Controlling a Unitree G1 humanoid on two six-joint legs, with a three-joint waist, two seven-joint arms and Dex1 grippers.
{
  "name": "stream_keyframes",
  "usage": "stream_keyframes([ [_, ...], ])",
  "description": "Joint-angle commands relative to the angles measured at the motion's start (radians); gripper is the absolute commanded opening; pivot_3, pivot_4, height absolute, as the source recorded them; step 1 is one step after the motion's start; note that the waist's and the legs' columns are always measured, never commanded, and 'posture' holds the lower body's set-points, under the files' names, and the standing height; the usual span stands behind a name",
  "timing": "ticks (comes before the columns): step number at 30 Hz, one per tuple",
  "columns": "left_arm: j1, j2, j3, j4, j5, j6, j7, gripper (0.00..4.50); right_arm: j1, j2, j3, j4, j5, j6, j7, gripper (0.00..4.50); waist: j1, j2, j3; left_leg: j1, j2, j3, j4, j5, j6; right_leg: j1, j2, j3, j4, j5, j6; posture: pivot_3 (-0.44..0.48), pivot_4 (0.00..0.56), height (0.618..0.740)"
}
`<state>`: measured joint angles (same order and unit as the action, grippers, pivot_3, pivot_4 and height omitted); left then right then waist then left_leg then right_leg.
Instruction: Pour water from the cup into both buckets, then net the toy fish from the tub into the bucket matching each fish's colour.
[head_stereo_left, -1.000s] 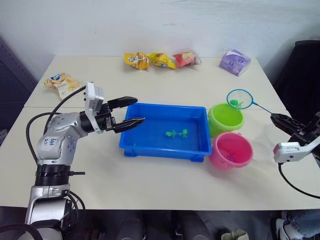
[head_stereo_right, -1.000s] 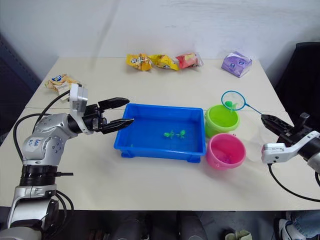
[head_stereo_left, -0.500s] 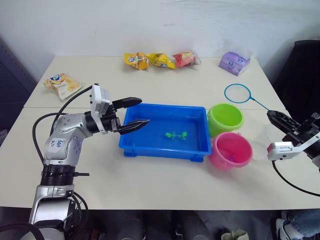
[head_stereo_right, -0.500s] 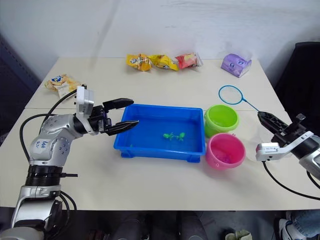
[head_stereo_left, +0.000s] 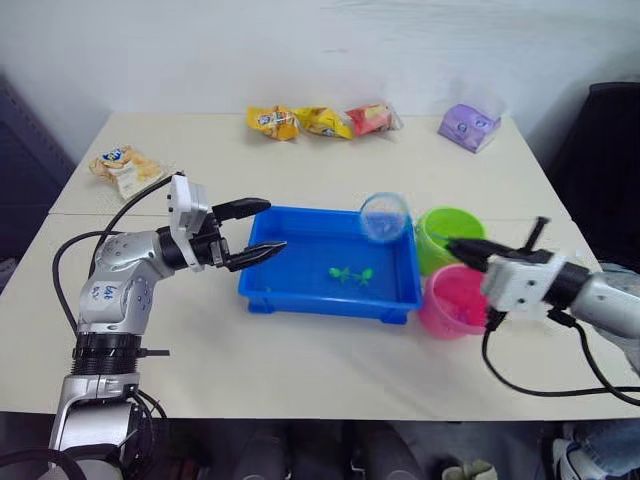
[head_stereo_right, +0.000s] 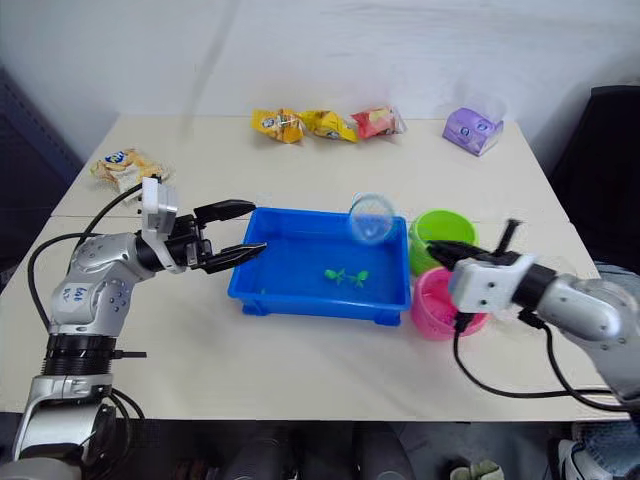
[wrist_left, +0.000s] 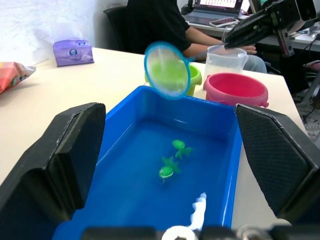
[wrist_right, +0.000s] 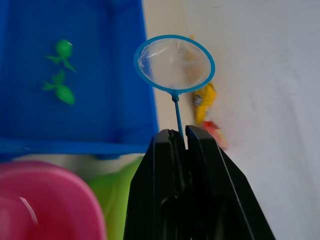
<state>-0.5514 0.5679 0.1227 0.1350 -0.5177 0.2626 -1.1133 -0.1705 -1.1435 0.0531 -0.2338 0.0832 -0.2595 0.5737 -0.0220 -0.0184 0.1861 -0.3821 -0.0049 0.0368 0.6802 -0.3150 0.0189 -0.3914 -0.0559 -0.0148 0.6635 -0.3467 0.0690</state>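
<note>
Between the right gripper's (wrist_right: 181, 137) closed fingers we see the net (wrist_right: 174, 64) handle clamped, hoop raised over the tub's (head_stereo_left: 330, 300) far right corner. Two green fish (head_stereo_left: 352, 270) lie in the tub. Green bucket (head_stereo_left: 452, 234) and pink bucket (head_stereo_left: 459, 300) sit just right of it. Left gripper (head_stereo_left: 256, 228) hangs apart-fingered over the tub's left rim, holding nothing.
</note>
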Motion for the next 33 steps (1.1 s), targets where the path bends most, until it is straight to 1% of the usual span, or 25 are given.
stream_keyframes([
  [1, -0.005, 0.012, 0.02, -0.007, -0.009, -0.015, -0.011, 4.44, -0.059, 0.007, 0.018, -0.032, -0.032, 0.096, 0.09, 0.0, 0.006, 0.0, 0.0, 0.0, 0.0, 0.0, 0.0, 0.0, 0.0, 0.0, -0.001, 0.0, -0.001, 0.0, 0.0, 0.0, 0.15, 0.74],
  [3, -0.008, 0.016, 0.018, -0.007, -0.014, -0.011, -0.026, 4.44, -0.111, 0.007, 0.072, -0.006, -0.125, 0.079, 0.144, 0.0, 0.009, 0.0, 0.0, -0.001, -0.001, 0.0, 0.0, -0.001, 0.001, 0.0, -0.001, -0.001, -0.002, 0.0, 0.0, 0.0, 0.15, 0.74],
  [7, 0.0, 0.031, 0.009, -0.01, -0.005, -0.004, -0.051, 4.44, -0.168, 0.024, 0.098, 0.053, -0.226, 0.077, 0.177, 0.0, 0.014, 0.0, 0.0, -0.003, -0.001, 0.0, 0.0, -0.001, 0.001, -0.003, -0.001, -0.001, -0.002, 0.0, 0.0, 0.0, 0.15, 0.74],
  [11, 0.018, 0.057, -0.01, -0.025, 0.008, -0.004, -0.082, 4.44, -0.216, 0.046, 0.123, 0.112, -0.266, 0.049, 0.229, 0.0, 0.016, 0.0, 0.0, -0.003, -0.001, 0.0, 0.0, -0.001, 0.001, -0.003, -0.001, -0.001, -0.002, 0.0, 0.0, 0.0, 0.15, 0.74],
  [17, 0.03, 0.063, -0.022, -0.052, 0.005, 0.01, -0.087, 4.44, -0.298, 0.073, 0.179, 0.135, -0.324, 0.113, 0.344, 0.0, 0.012, 0.0, 0.0, -0.003, -0.001, 0.0, 0.001, -0.001, 0.001, -0.003, -0.001, -0.001, -0.001, 0.0, 0.0, 0.0, 0.15, 0.74],
  [20, 0.035, 0.063, -0.027, -0.065, 0.006, 0.016, -0.085, 4.44, -0.309, 0.099, 0.193, 0.101, -0.308, 0.186, 0.412, 0.0, 0.015, 0.0, 0.0, -0.003, -0.001, 0.0, 0.001, -0.001, 0.001, -0.003, -0.001, -0.001, -0.001, 0.0, 0.0, 0.0, 0.15, 0.74],
  [25, 0.049, 0.062, -0.024, -0.096, 0.004, 0.032, -0.069, 4.44, -0.277, 0.128, 0.164, -0.009, -0.196, 0.37, 0.519, 0.0, 0.019, 0.0, 0.0, -0.004, -0.001, -0.001, 0.001, -0.001, 0.001, -0.003, -0.001, -0.002, -0.002, 0.0, 0.0, 0.0, 0.15, 0.74],
  [30, 0.059, 0.061, -0.022, -0.115, 0.001, 0.042, -0.059, 4.44, -0.264, 0.135, 0.132, -0.048, -0.151, 0.48, 0.543, 0.0, 0.018, 0.0, 0.0, -0.004, -0.001, -0.001, 0.001, -0.001, 0.001, -0.003, -0.002, -0.002, -0.002, 0.0, 0.0, 0.0, 0.15, 0.74],
  [33, 0.065, 0.058, -0.018, -0.124, -0.002, 0.048, -0.05, 4.44, -0.249, 0.171, 0.067, -0.077, -0.05, 0.599, 0.533, 0.0, 0.018, 0.0, 0.0, -0.004, -0.001, -0.001, 0.001, -0.001, 0.001, -0.003, -0.002, -0.002, -0.002, 0.0, 0.0, 0.0, 0.15, 0.74],
])
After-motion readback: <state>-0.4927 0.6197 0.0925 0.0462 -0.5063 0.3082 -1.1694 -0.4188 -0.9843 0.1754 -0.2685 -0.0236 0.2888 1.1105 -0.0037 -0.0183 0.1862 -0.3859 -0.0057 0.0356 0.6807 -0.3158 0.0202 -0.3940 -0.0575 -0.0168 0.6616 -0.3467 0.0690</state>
